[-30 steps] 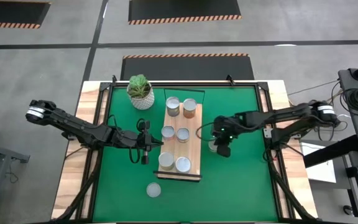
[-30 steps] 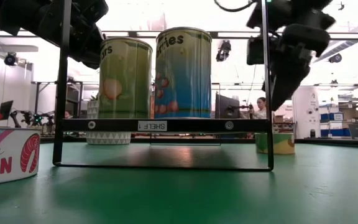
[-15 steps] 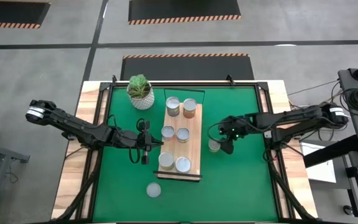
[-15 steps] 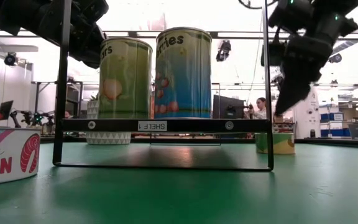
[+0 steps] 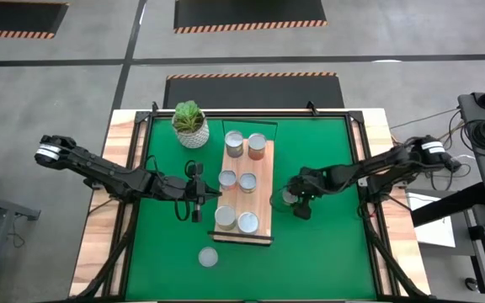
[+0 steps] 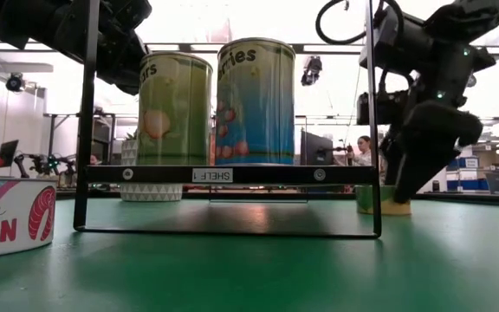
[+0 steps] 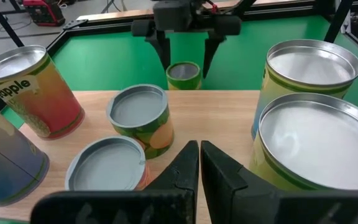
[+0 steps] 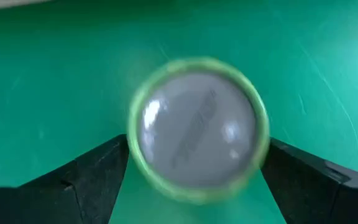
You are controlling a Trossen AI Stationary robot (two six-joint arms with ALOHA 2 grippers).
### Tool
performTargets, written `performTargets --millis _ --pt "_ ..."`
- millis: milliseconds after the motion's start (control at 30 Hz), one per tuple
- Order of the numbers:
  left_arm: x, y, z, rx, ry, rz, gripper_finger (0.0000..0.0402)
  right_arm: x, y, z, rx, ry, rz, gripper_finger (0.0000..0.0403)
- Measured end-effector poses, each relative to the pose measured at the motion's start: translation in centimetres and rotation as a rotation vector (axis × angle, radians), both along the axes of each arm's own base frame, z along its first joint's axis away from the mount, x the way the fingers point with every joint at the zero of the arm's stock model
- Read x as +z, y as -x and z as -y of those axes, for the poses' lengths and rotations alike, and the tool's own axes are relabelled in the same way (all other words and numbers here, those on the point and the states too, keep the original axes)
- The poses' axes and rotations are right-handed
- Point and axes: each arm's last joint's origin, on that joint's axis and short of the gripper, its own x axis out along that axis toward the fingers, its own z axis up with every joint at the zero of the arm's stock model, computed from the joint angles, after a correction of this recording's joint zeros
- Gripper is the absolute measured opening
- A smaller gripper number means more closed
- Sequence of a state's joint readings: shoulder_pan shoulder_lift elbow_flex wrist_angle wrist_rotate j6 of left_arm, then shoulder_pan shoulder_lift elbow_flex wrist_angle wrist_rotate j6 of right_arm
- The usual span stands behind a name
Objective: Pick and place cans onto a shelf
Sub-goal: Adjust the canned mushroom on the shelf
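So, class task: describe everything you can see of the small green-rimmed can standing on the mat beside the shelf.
The small can is a short tin with a silver-grey top and a green and yellow side. It stands upright on the green mat, off the right long side of the wooden shelf. The right gripper is open, with one finger on each side of it. Whether the fingers touch it cannot be told.

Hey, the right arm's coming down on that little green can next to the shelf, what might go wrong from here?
1. The right gripper has its jaws open on either side of the green can; coming down off-centre, one could tip the can.
2. That can stands close beside the shelf, so a jaw might clip its edge.
3. Six cans already crowd the shelf, so little room is left.
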State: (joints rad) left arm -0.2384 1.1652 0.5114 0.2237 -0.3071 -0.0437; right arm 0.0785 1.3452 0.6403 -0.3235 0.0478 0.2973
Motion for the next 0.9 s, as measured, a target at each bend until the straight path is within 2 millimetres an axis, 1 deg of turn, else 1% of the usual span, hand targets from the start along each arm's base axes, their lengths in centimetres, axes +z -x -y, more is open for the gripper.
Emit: performTargets --millis 100,233,300,400,533,633,700,767,833,900 --pt "0.0 0.0 0.0 0.003 0.008 0.003 0.0 -0.5 -0.7 -0.2 -0.002 0.026 0.034 0.0327" --pt "0.5 -0.2 0.1 0.01 0.032 0.026 0.0 -1.1 -1.0 -0.1 -0.028 0.035 0.022 0.0323" --pt "1.2 -0.4 0.2 0.01 0.049 0.047 0.0 -1.2 -1.0 -0.1 -0.034 0.041 0.018 0.0309" --pt "2.3 -0.7 0.7 -0.005 0.057 0.05 0.0 -1.2 -1.0 -0.1 -0.019 0.05 0.02 0.0273" --pt "3.8 -0.8 1.6 -0.035 0.049 0.02 0.0 -0.8 -0.8 -0.1 0.001 0.059 0.034 0.0272" --pt "5.7 -0.9 2.4 -0.065 0.064 0.057 0.0 0.3 -0.6 -0.1 0.018 0.065 0.076 0.0272" --pt "6.9 -1.0 3.3 -0.097 0.081 0.093 0.0 1.4 -0.2 -0.1 0.026 0.068 0.102 0.0272" --pt "7.9 -0.7 4.5 -0.114 0.093 0.127 0.0 2.9 0.2 0.0 0.026 0.066 0.165 0.0272" --pt "8.5 -0.5 5.7 -0.076 0.076 0.159 0.0 4.5 0.7 -0.1 0.034 0.071 0.251 0.0279" --pt "8.7 -0.2 7.0 -0.022 0.039 0.177 0.0 6.2 1.2 -0.4 0.044 0.088 0.356 0.0289"
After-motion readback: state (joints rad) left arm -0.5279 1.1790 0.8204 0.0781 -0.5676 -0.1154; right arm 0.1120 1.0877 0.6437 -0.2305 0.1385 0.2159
